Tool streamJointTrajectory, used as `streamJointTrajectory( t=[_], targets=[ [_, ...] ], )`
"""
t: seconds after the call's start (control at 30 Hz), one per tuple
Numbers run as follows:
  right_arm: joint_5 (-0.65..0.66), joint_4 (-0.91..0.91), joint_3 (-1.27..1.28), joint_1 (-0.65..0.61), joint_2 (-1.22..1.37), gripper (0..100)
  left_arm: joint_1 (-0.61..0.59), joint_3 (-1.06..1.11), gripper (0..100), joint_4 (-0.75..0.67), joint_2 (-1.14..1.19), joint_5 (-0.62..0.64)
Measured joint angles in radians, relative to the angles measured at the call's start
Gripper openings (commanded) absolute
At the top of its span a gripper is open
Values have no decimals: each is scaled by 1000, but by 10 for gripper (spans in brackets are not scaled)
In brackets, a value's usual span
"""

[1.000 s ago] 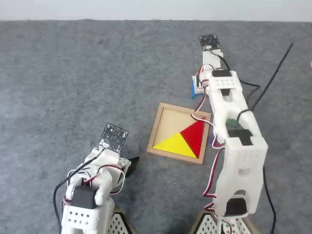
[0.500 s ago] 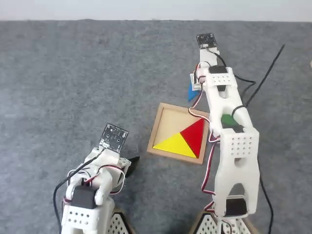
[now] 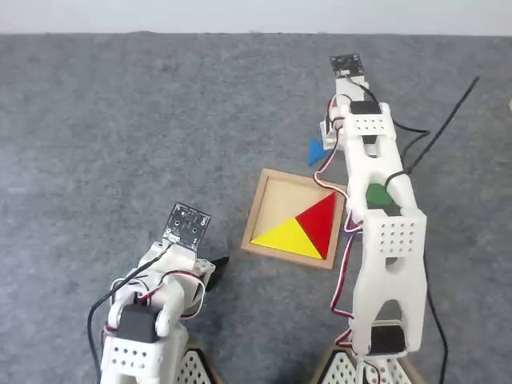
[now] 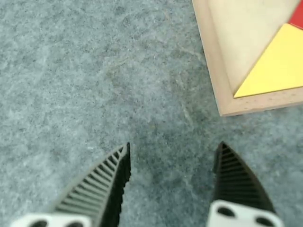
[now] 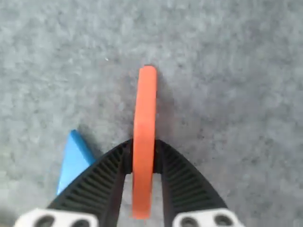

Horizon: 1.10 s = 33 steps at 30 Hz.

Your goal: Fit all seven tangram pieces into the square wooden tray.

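Orange piece (image 5: 146, 106) clamped edge-on in right tool (image 5: 143, 145).

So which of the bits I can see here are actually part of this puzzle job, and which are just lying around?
Part of the job: wooden tray; yellow triangle and red triangle lying in it; blue piece loose beyond the tray; orange piece, held on edge in the right end effector.

Just lying about: black cable; grey mat under everything.
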Motion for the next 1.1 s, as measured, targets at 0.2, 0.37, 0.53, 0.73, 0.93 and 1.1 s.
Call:
streamJointTrajectory(
  t=[0.2,0.37,0.53,0.73,0.93,1.1],
  targets=[
    [0,161,9,46,-97,7,0,0,280,0,0,0],
    [94,356,9,235,-331,7,0,0,280,0,0,0],
    [282,520,20,451,-559,7,0,0,280,0,0,0],
    [489,470,252,700,-598,7,0,0,280,0,0,0],
    [457,92,707,713,-598,8,0,0,280,0,0,0],
    [394,-170,1013,715,-770,8,0,0,280,0,0,0]
  ],
)
